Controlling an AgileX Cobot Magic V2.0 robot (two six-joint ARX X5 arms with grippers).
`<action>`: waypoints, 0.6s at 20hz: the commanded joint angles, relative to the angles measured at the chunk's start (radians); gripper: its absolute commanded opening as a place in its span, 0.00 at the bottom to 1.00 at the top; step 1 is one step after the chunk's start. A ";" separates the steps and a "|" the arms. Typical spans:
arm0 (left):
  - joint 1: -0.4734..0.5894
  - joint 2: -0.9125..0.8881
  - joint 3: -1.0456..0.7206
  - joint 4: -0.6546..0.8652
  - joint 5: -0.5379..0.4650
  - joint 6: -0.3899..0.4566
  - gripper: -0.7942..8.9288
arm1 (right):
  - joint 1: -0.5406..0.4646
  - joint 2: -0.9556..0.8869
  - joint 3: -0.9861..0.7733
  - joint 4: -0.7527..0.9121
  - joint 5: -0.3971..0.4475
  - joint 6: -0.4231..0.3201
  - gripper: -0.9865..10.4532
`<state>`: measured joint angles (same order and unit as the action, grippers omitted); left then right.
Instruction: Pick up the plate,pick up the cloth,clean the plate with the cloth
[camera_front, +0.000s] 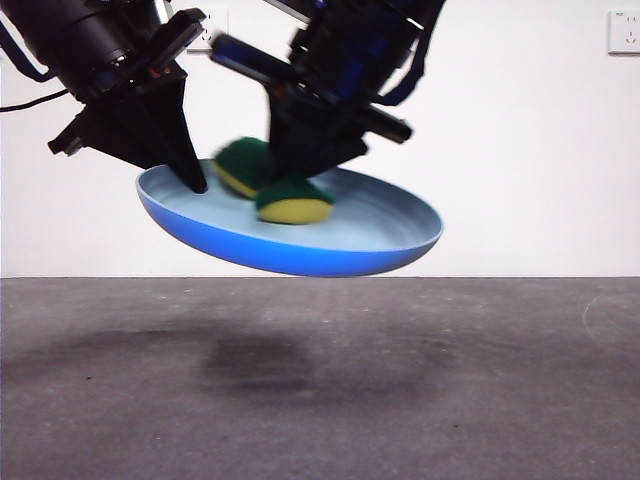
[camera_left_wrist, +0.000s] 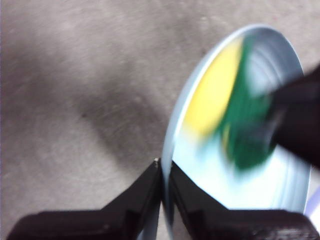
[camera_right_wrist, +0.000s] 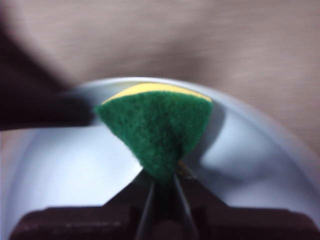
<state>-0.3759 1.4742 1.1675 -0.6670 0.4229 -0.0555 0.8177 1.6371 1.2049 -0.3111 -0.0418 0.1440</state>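
The light-blue plate (camera_front: 300, 245) hangs tilted in the air above the table. My left gripper (camera_front: 190, 180) is shut on its left rim; the left wrist view shows my left gripper (camera_left_wrist: 165, 167) pinching the plate (camera_left_wrist: 235, 190) by its edge. My right gripper (camera_front: 290, 165) comes from above and is shut on the cloth (camera_front: 275, 190), a yellow and green sponge folded in the jaws and pressed on the plate's inner face. In the right wrist view the cloth (camera_right_wrist: 157, 130) bulges out of my right gripper (camera_right_wrist: 162, 180) over the plate (camera_right_wrist: 65, 175). The cloth (camera_left_wrist: 235, 115) is blurred in the left wrist view.
The grey table (camera_front: 320, 390) lies below, with the plate's shadow on it. A white wall stands behind, with a socket (camera_front: 622, 32) at the upper right.
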 joint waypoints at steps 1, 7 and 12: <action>-0.008 -0.003 -0.001 0.058 0.052 0.003 0.07 | 0.040 0.020 -0.008 -0.017 -0.091 0.023 0.07; -0.002 -0.003 -0.001 0.076 0.050 -0.002 0.07 | 0.089 0.020 -0.008 -0.253 -0.113 -0.031 0.07; -0.002 -0.003 -0.001 0.033 0.052 0.004 0.07 | 0.069 0.020 -0.008 -0.415 0.272 -0.063 0.07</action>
<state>-0.3779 1.4746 1.1675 -0.6224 0.4324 -0.0376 0.8997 1.6371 1.2110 -0.7158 0.1677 0.0883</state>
